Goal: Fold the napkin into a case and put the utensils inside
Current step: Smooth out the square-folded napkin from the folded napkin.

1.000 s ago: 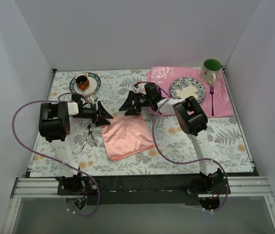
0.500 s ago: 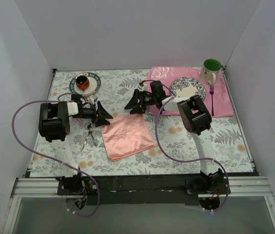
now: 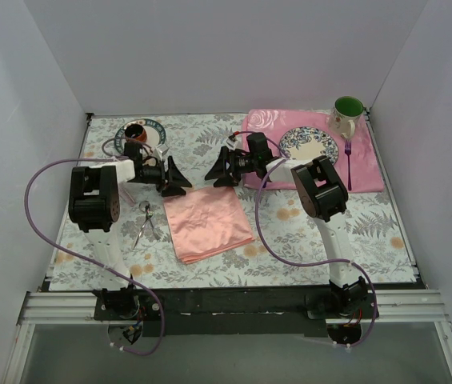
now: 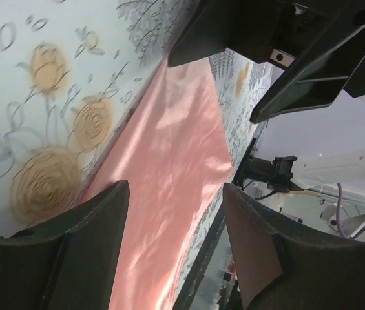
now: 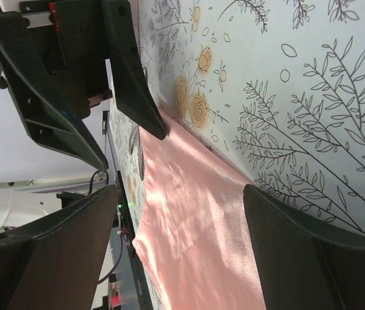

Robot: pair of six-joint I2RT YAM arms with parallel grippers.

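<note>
Left claw (image 3: 176,181) is spread wide, nothing between the fingers. In the left wrist view both dark fingers (image 4: 85,239) frame the napkin (image 3: 207,223) with a big gap. It sits low right at the napkin's far left corner, and I honestly can't tell whether a tip touches the cloth or just floats over it.

Right claw (image 3: 219,170) is the same deal: spread open, holding nothing, pointed straight back at the left one. It's at the far edge of the napkin, nearer the right corner. The two are near each other, nose to nose, but apart.

The napkin stretches from under both claws back toward the arm bases. It's a flat, slightly skewed salmon sheet on the flowery tablecloth (image 3: 370,224), not made into any pouch yet.

The utensils (image 3: 147,223) lie in a little shiny heap on the base side of the left claw and a bit to its left. They're just beside the napkin's left edge, not on it.

Past the left claw, away from the bases, there's a saucer (image 3: 152,126) with a brown cup (image 3: 135,134) on it.

Off to the right of the right claw is a rose placemat (image 3: 266,122). It carries a patterned plate (image 3: 310,146), a green-lined mug (image 3: 346,112) at its far corner and a purple fork (image 3: 348,164) beside the plate.
</note>
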